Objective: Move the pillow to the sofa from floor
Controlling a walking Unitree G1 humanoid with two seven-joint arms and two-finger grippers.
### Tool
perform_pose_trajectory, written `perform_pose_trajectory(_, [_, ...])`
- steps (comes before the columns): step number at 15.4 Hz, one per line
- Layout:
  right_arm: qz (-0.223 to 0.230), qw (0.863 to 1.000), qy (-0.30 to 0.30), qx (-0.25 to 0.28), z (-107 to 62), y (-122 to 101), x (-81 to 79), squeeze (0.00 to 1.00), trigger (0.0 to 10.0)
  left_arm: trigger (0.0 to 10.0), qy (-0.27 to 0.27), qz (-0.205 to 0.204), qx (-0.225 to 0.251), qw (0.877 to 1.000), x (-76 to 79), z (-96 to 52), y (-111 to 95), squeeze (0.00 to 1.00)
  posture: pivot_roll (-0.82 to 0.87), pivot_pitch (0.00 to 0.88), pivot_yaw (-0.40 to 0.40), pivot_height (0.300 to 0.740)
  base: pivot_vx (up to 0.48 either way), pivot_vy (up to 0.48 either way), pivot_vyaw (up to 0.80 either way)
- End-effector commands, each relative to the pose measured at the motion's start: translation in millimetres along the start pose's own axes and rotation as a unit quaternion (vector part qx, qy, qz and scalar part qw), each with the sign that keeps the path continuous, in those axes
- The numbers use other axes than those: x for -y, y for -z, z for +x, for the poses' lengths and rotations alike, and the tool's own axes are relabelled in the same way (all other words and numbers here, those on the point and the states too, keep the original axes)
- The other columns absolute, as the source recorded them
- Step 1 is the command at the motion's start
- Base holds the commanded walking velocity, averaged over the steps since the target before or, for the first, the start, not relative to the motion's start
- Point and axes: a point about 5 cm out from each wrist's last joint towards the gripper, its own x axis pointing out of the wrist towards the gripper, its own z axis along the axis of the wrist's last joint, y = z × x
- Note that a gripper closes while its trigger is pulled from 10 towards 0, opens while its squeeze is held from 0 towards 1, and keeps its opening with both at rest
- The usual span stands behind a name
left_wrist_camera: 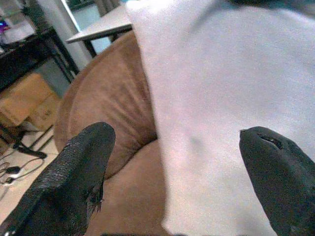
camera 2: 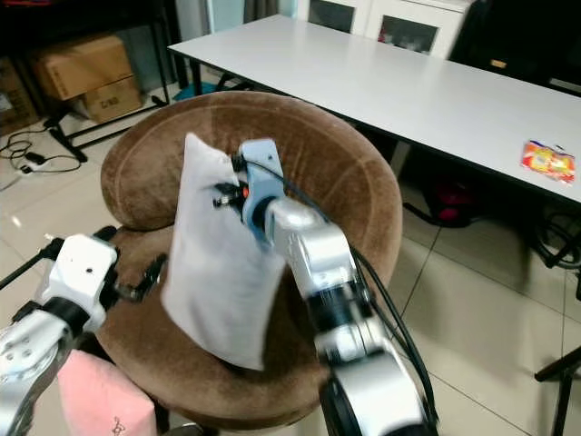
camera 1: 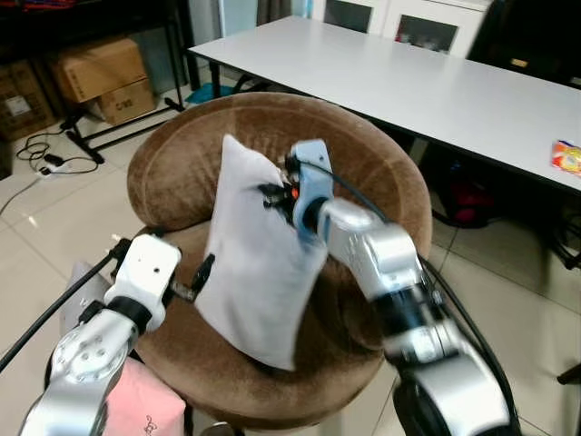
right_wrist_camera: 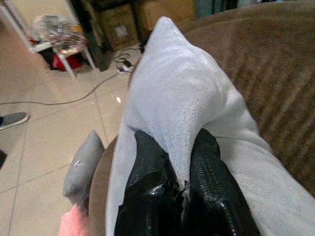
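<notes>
Right wrist view: right hand (right_wrist_camera: pixel 184 184) pinches the soft grey pillow (camera 1: pixel 259 263) above the round brown plush sofa (camera 1: pixel 381 163); left hand (left_wrist_camera: pixel 172 167) spread.

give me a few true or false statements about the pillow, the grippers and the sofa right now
1. The right gripper pinches an edge of the pillow. True.
2. The pillow lies flat on the floor. False: it is held upright over the seat of the brown sofa.
3. The left gripper is open, its fingers apart beside the pillow. True.
4. The white table stands in front of the sofa, between it and the robot. False: it stands behind the sofa.
</notes>
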Motion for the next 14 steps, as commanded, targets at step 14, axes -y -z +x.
perform_pose_trajectory(14, [0.192, 0.945, 0.261, -0.048, -9.0, 42, 100.8, 0.00, 10.0, 10.0, 0.027, 0.004, -0.021, 0.999, 4.3, -18.0, -1, 0.00, 0.14, 0.000, -0.098, 0.740, 0.000, 0.000, 0.00])
